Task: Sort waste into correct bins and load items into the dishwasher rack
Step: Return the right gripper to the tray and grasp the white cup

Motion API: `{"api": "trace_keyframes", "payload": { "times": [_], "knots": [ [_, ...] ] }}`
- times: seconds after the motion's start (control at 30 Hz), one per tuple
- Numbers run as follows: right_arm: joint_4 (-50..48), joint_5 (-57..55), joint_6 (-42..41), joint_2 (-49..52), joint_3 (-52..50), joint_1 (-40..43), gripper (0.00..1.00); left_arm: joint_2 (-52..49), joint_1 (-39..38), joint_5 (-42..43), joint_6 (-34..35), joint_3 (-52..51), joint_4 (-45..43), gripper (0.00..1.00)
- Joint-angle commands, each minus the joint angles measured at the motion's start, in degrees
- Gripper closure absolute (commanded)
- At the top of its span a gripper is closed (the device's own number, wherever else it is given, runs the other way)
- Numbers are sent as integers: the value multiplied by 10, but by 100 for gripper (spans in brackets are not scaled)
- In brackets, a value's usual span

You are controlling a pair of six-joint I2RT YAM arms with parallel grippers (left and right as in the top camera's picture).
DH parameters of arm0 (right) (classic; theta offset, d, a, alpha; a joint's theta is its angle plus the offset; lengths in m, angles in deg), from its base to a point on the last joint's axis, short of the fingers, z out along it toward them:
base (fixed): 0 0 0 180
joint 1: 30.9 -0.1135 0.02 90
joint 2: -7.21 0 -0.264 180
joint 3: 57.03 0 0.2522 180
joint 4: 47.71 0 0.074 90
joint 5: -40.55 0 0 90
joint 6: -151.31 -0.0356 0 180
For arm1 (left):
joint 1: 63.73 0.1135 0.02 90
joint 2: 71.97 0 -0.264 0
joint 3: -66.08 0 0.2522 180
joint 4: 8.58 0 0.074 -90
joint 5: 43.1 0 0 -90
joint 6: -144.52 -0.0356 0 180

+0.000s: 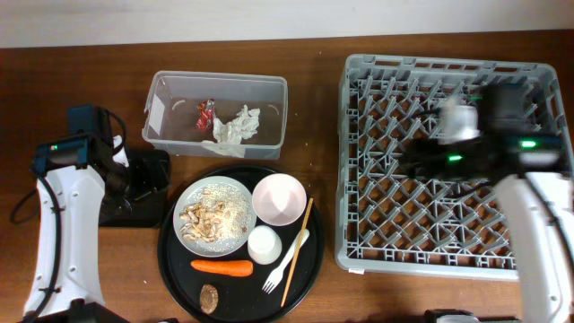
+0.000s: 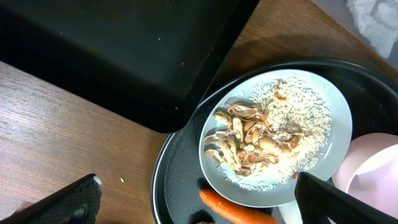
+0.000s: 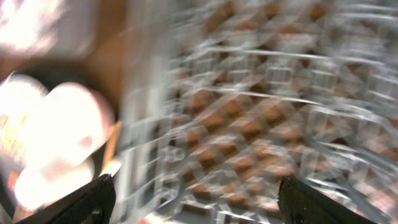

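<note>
Grey pegged plastic dishwasher rack (image 1: pixel 377 224) fills the frame's right. The right gripper (image 3: pixel 194 190) hangs over it, blurred, jaws wide. Lower centre, the glossy white plate (image 2: pixel 341 134) holds rice grains (image 2: pixel 298 112) and tan shell pieces (image 2: pixel 242 140), sharp only from the left wrist. The left gripper (image 2: pixel 196 196) gapes wide there.

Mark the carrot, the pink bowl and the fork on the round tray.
carrot (image 1: pixel 221 266), overhead view, middle of its length.
pink bowl (image 1: pixel 280 198), overhead view, inside bottom.
fork (image 1: pixel 287 260), overhead view, handle just above the tines.
</note>
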Motion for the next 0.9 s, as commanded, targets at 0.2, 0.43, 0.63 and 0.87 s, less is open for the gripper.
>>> {"api": "trace_keyframes", "payload": {
  "times": [0.2,0.43,0.63,0.87],
  "knots": [
    [-56,-20,-38,68,-11,-349,13,0,2,-2,-7,-3,0,1],
    [-128,-81,-109,177,-11,-504,12,0,2,-2,-7,-3,0,1],
    [-168,-112,-134,252,-11,-547,12,0,2,-2,-7,-3,0,1],
    [-184,-122,-151,276,-11,-552,41,0,2,-2,-7,-3,-1,1]
  ]
}}
